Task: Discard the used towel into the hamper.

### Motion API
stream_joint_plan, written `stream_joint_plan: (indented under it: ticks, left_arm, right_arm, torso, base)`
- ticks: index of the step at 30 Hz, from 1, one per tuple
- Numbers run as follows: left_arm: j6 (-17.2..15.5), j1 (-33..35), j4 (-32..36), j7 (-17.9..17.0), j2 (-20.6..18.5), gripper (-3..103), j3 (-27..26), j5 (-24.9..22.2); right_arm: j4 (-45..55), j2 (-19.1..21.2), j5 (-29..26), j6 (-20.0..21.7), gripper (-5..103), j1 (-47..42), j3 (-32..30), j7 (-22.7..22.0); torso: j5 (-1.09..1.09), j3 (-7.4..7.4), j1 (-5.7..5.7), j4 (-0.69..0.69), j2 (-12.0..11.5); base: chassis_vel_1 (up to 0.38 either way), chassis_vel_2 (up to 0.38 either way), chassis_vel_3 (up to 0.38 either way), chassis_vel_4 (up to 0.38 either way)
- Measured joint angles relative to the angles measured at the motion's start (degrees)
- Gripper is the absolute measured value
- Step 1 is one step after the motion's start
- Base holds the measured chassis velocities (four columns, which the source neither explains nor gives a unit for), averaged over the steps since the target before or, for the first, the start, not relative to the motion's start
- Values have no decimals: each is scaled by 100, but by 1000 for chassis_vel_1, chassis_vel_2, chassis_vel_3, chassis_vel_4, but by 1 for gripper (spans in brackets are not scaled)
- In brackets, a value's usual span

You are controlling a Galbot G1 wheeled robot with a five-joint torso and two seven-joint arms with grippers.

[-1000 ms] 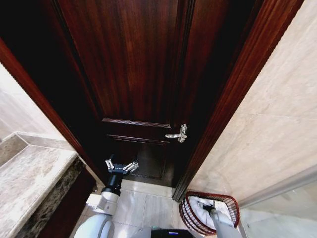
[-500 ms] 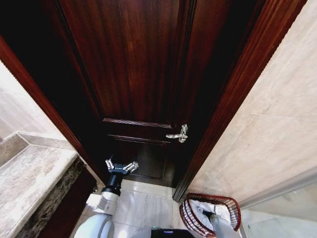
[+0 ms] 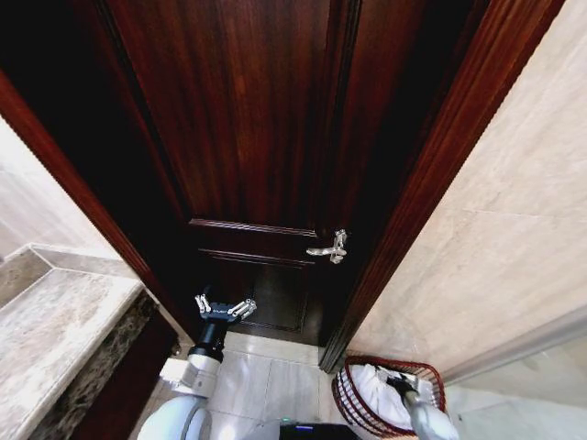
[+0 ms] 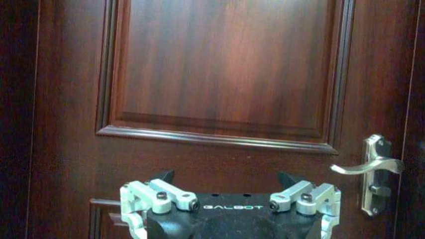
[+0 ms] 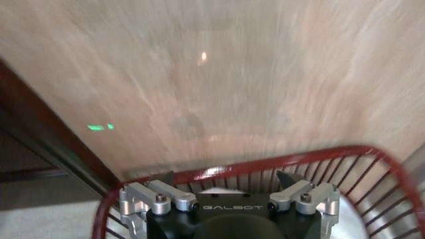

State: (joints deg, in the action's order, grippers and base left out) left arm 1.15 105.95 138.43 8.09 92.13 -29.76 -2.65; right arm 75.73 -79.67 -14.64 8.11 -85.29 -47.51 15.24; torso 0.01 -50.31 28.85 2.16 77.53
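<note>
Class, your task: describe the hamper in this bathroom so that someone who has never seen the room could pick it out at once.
Start at the dark wooden door and follow its frame down to the floor beside the beige tiled wall. There stands the hamper, a round reddish-brown wire basket with white cloth inside and the right hand over it. Its see-through ribbed sides set it apart from the solid surfaces around it.

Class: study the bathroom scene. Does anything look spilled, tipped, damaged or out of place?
Nothing stands out. The round reddish-brown wire hamper stands upright on the tiled floor, white towel inside it, right gripper above. The left gripper hangs open before the dark wooden door.
</note>
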Motion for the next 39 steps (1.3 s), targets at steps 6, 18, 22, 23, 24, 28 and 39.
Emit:
stream_joint_plan:
  ticks: [6,18,22,23,24,28,39]
  left_arm:
    - [0,0,0,2,-1,100,0,0]
    - [0,0,0,0,0,100,0,0]
    - [0,0,0,0,0,100,0,0]
    - [0,0,0,0,0,100,0,0]
    - [0,0,0,0,0,100,0,0]
    - [0,0,0,0,0,100,0,0]
    - [1,0,0,0,0,100,0,0]
  right_arm:
    - [1583,-90,-307,-751,100,-1211,-103,-95]
    - [4788,-683,-91,-1319,100,-2409,354,-171]
    - [5636,-686,-71,-1311,100,-2530,378,-209]
    - [5833,-686,-78,-1292,100,-2553,380,-224]
    - [5833,-686,-78,-1292,100,-2553,380,-224]
    - [6541,-685,-142,-1187,100,-2619,383,-267]
    - [6764,-689,-63,-1280,100,-2671,545,-258]
  torso:
    - [-2,0,0,0,0]
    - [-2,0,0,1,0]
    - [-2,0,0,1,0]
    - [-1,0,0,1,0]
    - [-1,0,0,1,0]
    - [-1,-1,0,0,0]
    - [-1,-1,0,0,0]
  base:
    - [0,0,0,0]
    - [0,0,0,0]
    - [0,0,0,0]
    - [0,0,0,0]
    - [0,0,0,0]
    - [0,0,0,0]
    - [0,0,0,0]
